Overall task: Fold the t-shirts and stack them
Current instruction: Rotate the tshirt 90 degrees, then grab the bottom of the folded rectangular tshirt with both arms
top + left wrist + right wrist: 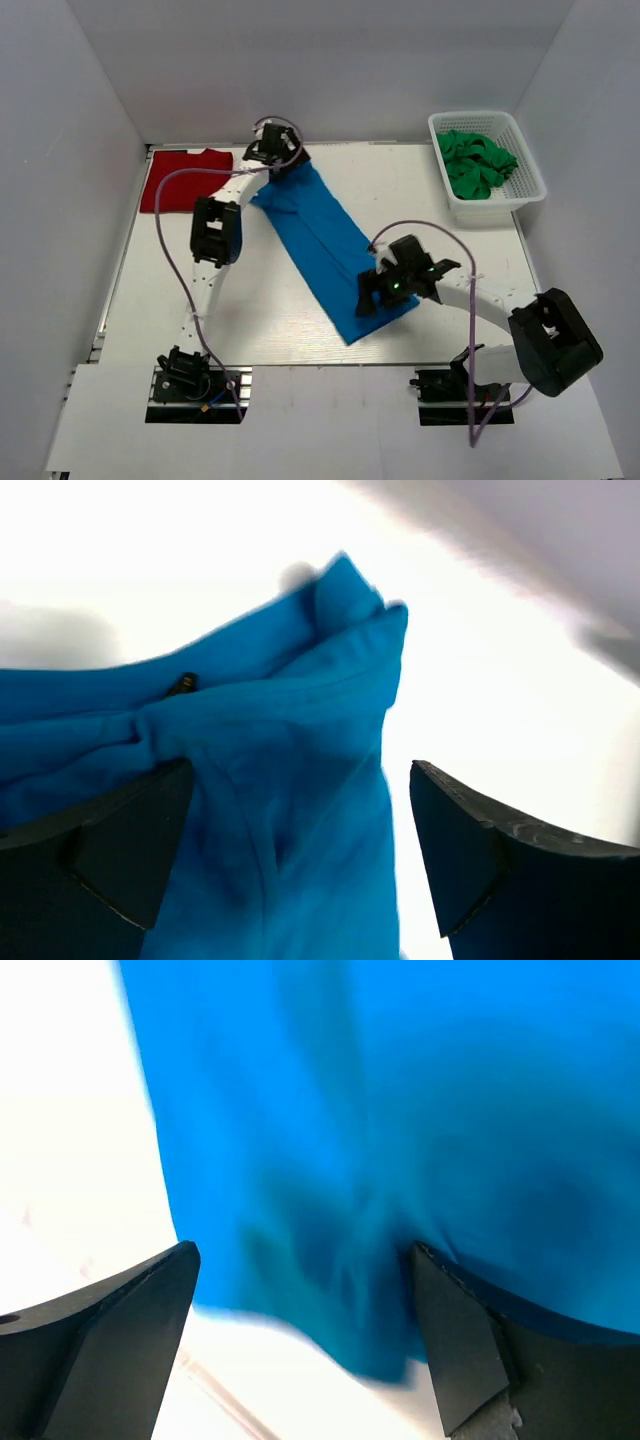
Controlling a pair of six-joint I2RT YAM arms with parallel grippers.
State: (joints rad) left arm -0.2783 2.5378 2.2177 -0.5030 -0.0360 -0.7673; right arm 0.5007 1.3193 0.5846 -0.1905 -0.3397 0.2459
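Observation:
The bright blue t-shirt point(325, 245) lies folded into a long strip, running diagonally from the far middle of the table to the near middle. My left gripper point(280, 168) is open over its far end, the bunched blue cloth point(290, 810) between the fingers. My right gripper point(368, 300) is open over the shirt's near end, the blue hem point(330, 1260) between its fingers. The dark red t-shirt point(183, 177) lies folded flat at the far left corner.
A white basket point(530, 190) holding green cloth point(478, 165) stands at the far right corner. White walls close in the table on the left, back and right. The left arm's purple cable point(165, 225) loops over the left side.

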